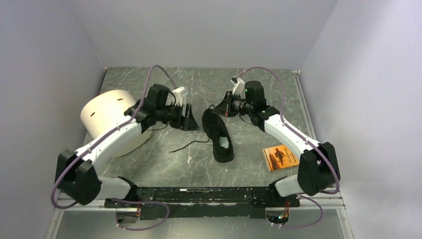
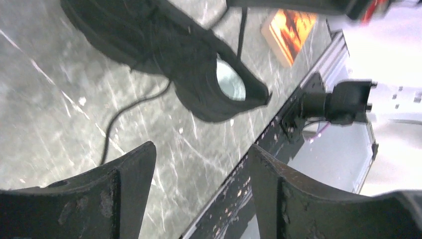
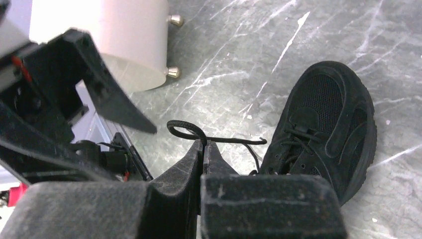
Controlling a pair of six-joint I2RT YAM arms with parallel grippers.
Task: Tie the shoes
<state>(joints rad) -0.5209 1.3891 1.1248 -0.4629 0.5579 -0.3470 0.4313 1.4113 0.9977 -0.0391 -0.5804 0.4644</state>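
Near edge: black rail (image 1: 199, 195) w/ both arm bases bolted on; a strip of bare table (image 1: 164, 169) is seen betw. rail and the things.

Orange booklet (image 1: 280, 157) is laid flat at near R, just beside R arm's elbow, well apart from the sneaker (image 1: 218, 133). The sneaker is set near table centre, heel toward the rail, toe toward the far wall (image 1: 199, 30); a pale insole (image 2: 230, 82) is seen inside its opening. A loose lace (image 1: 188, 146) is trailed off to the L over bare table, ending short of the white drum (image 1: 110, 122).

The drum is laid on its side at L, close to L wall, partly under L arm; brass feet are seen on its end in R wrist view; contents can't be told.

L fingers (image 1: 187, 118) are held spread open just L of the sneaker's toe end. R fingers (image 3: 204, 152) are pressed closed at the toe end's R side; a looped lace (image 3: 185, 130) is pinched at their tips, loop sticking out past them.

Bare table is seen behind both sets of fingers up to the far wall; the table is closed in by walls at L, far side and R.
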